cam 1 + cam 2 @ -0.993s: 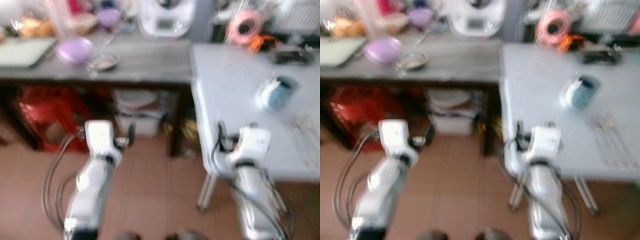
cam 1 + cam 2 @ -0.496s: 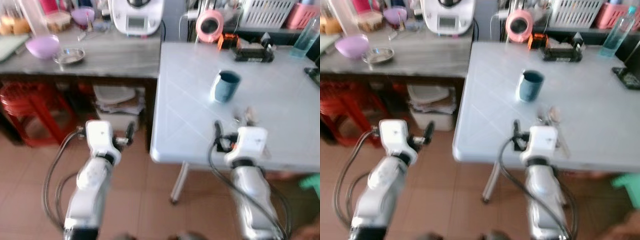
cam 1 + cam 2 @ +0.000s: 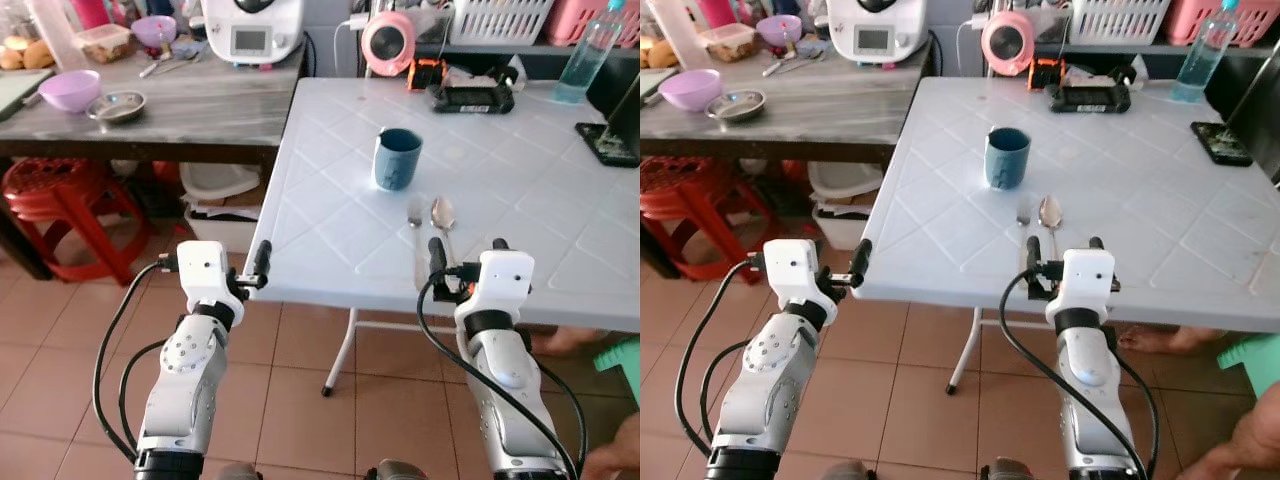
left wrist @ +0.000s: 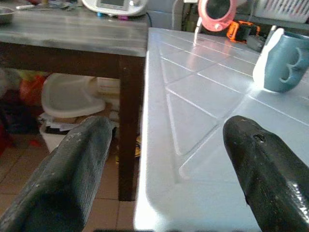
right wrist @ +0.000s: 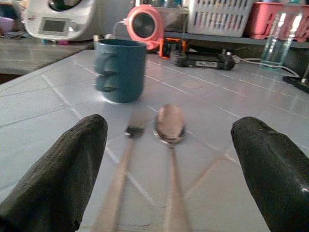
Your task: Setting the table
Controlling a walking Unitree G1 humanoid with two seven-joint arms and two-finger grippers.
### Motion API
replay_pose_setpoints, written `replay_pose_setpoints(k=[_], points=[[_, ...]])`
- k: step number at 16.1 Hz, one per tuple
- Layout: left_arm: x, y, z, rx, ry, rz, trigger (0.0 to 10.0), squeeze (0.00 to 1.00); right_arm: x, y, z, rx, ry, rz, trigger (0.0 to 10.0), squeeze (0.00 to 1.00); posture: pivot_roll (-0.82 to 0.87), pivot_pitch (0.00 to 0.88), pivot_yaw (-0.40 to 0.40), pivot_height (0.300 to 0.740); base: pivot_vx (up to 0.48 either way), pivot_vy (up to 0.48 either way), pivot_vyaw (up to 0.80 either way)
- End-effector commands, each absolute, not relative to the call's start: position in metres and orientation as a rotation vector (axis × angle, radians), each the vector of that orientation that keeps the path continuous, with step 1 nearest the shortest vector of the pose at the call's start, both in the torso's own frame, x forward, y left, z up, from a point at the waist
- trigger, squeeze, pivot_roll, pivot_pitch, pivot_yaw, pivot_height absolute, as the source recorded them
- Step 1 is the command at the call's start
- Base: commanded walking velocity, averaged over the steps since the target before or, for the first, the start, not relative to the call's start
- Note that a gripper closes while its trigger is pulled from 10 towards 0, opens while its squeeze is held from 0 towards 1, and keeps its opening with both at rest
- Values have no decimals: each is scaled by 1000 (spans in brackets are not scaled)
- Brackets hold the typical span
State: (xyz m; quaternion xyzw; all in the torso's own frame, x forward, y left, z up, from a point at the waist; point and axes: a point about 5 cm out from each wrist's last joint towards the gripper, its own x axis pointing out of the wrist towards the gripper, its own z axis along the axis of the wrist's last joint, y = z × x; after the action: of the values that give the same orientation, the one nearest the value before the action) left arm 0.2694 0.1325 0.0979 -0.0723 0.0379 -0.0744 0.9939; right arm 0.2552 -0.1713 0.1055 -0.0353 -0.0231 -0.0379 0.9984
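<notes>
A blue mug (image 3: 397, 158) stands upright on the white plastic table (image 3: 330, 215). Just nearer to me a fork (image 3: 415, 216) and a spoon (image 3: 443, 213) lie side by side, handles toward the front edge. My right gripper (image 3: 466, 254) is open at that edge, right behind the handles; the right wrist view has the spoon (image 5: 169, 126) and the mug (image 5: 119, 70) between its fingers (image 5: 63, 169). At the table's front left corner my left gripper (image 4: 166, 179) is open and holds nothing, with one finger (image 3: 262, 260) beside the edge.
A grey counter (image 3: 190, 100) to the left carries a purple bowl (image 3: 69, 90), a metal dish (image 3: 116, 105) and a white appliance (image 3: 252, 30). At the table's back are a pink fan (image 3: 388, 42), a black device (image 3: 470, 97) and a water bottle (image 3: 582, 60). A red stool (image 3: 55, 195) stands under the counter.
The camera has swung right and steadied, so the white table now sits in front of me and the picture is sharp. Both arms keep the same pose.
</notes>
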Motion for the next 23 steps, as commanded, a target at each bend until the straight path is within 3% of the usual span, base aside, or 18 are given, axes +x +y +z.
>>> replay_pose_setpoints(k=[1,6,9,23], points=[[271,137,101,-128,62,-145,10000,0,258,-166,108,-65,-53,-63,10000,0,-19,0,29,740,0,0,0],[272,135,103,-126,49,-164,10000,0,259,-165,107,-64,-47,-58,10000,0,-17,0,29,740,0,0,0],[271,135,103,-127,51,-170,10000,0,259,-164,106,-60,-43,-57,10000,0,-16,0,30,740,0,0,-625],[270,132,102,-142,54,-194,10000,0,261,-163,106,-73,-40,-47,10000,0,-18,0,27,740,280,0,0]])
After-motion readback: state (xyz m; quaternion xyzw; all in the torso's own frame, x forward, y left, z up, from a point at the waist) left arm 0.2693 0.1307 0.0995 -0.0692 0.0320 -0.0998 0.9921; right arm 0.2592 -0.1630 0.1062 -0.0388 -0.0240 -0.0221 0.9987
